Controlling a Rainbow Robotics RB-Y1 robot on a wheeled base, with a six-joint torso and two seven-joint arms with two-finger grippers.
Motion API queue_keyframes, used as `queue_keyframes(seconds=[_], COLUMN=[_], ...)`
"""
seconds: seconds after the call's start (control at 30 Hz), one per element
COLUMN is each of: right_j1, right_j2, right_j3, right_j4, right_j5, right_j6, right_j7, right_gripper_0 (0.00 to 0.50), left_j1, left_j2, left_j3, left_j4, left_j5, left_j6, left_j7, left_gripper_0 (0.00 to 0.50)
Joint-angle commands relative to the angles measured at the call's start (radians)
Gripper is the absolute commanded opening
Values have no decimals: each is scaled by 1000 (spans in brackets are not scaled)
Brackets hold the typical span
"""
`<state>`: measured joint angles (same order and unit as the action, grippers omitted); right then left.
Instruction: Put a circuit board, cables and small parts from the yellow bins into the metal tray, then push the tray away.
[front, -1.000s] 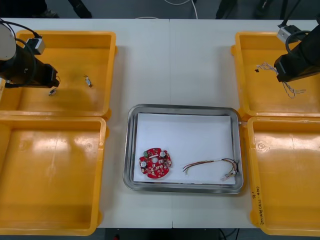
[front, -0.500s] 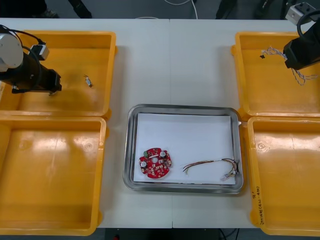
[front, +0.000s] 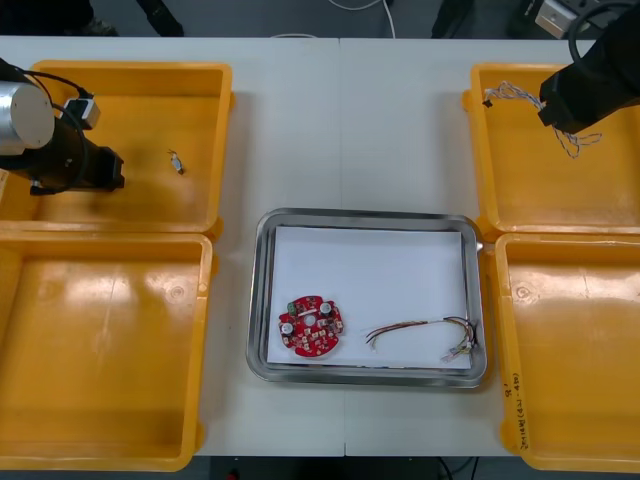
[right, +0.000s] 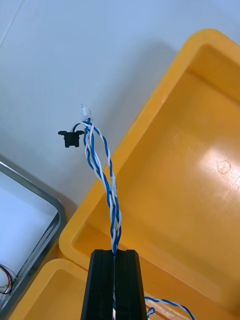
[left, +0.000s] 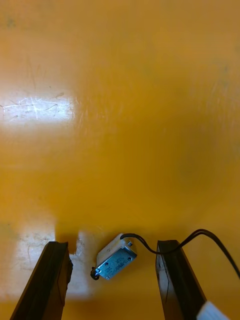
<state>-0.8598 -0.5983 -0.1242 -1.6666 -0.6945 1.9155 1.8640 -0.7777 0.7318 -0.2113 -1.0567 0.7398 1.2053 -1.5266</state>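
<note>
My right gripper (front: 572, 105) hangs over the far right yellow bin (front: 520, 190), shut on a twisted blue and white cable (front: 508, 93). In the right wrist view the cable (right: 102, 175) rises from between my shut fingers (right: 100, 285) and ends in a black connector (right: 70, 138). My left gripper (front: 108, 172) is low in the far left bin (front: 200, 110). In its wrist view it stands open (left: 112, 245) around a small metal part (left: 116, 256) with a black wire. The metal tray (front: 262, 300) holds a red circuit board (front: 310, 326) and a red and yellow cable (front: 420, 332).
Another small metal part (front: 176, 161) lies in the far left bin, to the right of my left gripper. The near left bin (front: 100, 350) and near right bin (front: 570, 350) flank the tray. The tray's corner (right: 30, 200) shows beside the right bin's wall.
My right gripper has risen and moved toward the bin's far left corner, carrying the blue and white cable. My left gripper has shifted slightly over the small metal part.
</note>
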Motion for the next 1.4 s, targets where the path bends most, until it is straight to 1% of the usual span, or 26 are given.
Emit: queue_keyframes(seconds=[0.03,0.17,0.37,0.4,0.43,0.47,0.57,0.7,0.87,1.03,1.17,1.27,1.4], right_j1=[1,1,11,21,28,39,85,110,116,148,166,176,177], right_j2=[-44,-48,-64,-71,-77,-83,-110,-133,-141,-141,-141,-141,-141], right_j3=[80,120,144,144,144,146,147,164,189,195,195,195,193], right_j4=[-70,-82,-87,-93,-102,-114,-171,-216,-228,-259,-279,-286,-286], right_j5=[-30,-57,-138,-154,-163,-175,-195,-203,-214,-220,-223,-221,-224], right_j6=[4,4,4,4,4,4,4,4,4,4,4,4,4], right_j7=[27,27,32,34,34,32,35,38,38,38,38,38,38], right_gripper_0=[0,0,0,0,0,0,0,0,0,0,0,0,0], left_j1=[11,11,15,20,20,23,26,26,26,25,25,25,25], left_j2=[-17,-19,-20,-20,-20,-20,-20,-20,-20,-17,-15,-15,-15], left_j3=[-11,-11,-11,-11,-11,-11,-11,-11,-11,-5,24,55,104], left_j4=[3,14,24,24,24,24,24,24,24,17,-12,-48,-117], left_j5=[-10,-7,-7,-5,-5,-5,-4,-2,3,3,-13,-22,-43], left_j6=[-16,-29,-46,-50,-56,-58,-67,-69,-69,-69,-27,28,129], left_j7=[-18,-26,-32,-34,-35,-37,-41,-40,-40,-38,-34,-30,-18], left_gripper_0=[500,500,500,414,228,3,0,0,0,0,0,0,0])
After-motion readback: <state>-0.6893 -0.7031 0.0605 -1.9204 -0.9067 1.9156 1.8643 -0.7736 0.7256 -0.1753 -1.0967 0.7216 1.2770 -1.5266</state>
